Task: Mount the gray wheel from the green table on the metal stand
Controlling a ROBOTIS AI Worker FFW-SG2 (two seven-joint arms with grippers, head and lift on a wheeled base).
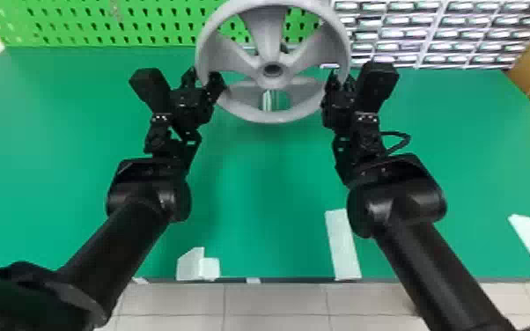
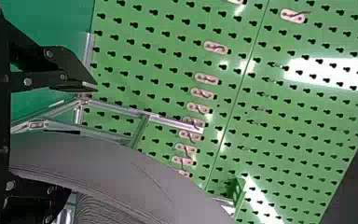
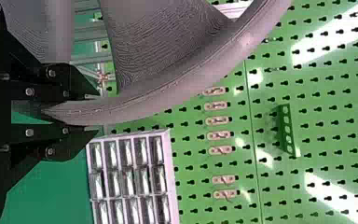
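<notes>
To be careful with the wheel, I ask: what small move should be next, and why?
Probably close the left end effector gently on the gray wheel: its open fingers stand around the rim with a clear gap on one side, while the right end effector seems to hold the rim already.

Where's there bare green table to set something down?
Bare green table shows between left arm and right arm, short of the gray wheel, and outside the left arm. Crowded: the wheel's rim, at left gripper and right gripper.

gray wheel (image 1: 272, 116): cropped by edge | metal stand (image 2: 177, 123): partly hidden behind wheel
</notes>
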